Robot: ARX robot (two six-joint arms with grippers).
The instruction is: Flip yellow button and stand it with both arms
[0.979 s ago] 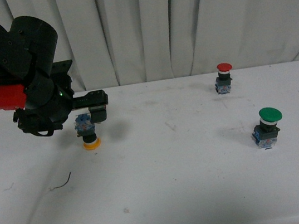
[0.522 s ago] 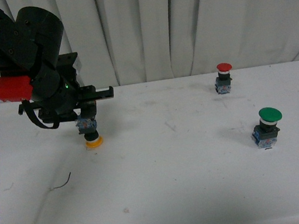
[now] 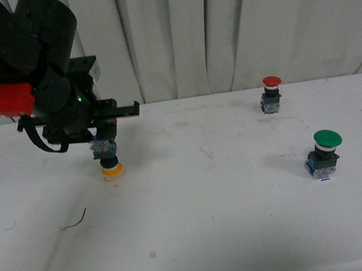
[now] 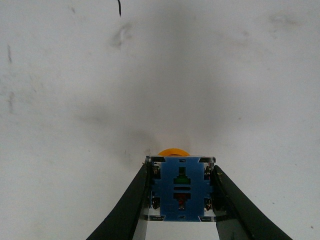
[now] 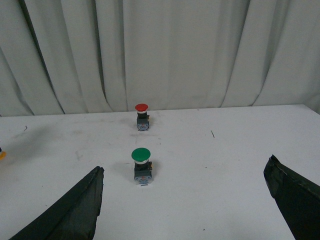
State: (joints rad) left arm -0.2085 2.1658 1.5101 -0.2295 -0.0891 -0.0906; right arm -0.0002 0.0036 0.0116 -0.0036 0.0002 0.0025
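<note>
The yellow button (image 3: 108, 161) hangs upside down at the left of the white table (image 3: 215, 226), its yellow-orange cap at the bottom, on or just above the table. My left gripper (image 3: 104, 147) is shut on its blue-grey block base. In the left wrist view the blue base (image 4: 181, 188) fills the gap between the black fingers (image 4: 129, 207), with the cap's edge showing beyond it. My right gripper (image 5: 185, 200) is open and empty; it is out of the front view and hovers over the table's right part.
A red-capped button (image 3: 271, 93) stands upright at the back right, and a larger green-capped button (image 3: 324, 153) stands in front of it. Both show in the right wrist view (image 5: 141, 116) (image 5: 141, 165). A small dark wire scrap (image 3: 75, 221) lies at the front left. White curtains hang behind.
My left arm has turned and risen slightly over the last second, closing its gripper on the yellow button. The button has shifted only a little. The other buttons have not moved.
</note>
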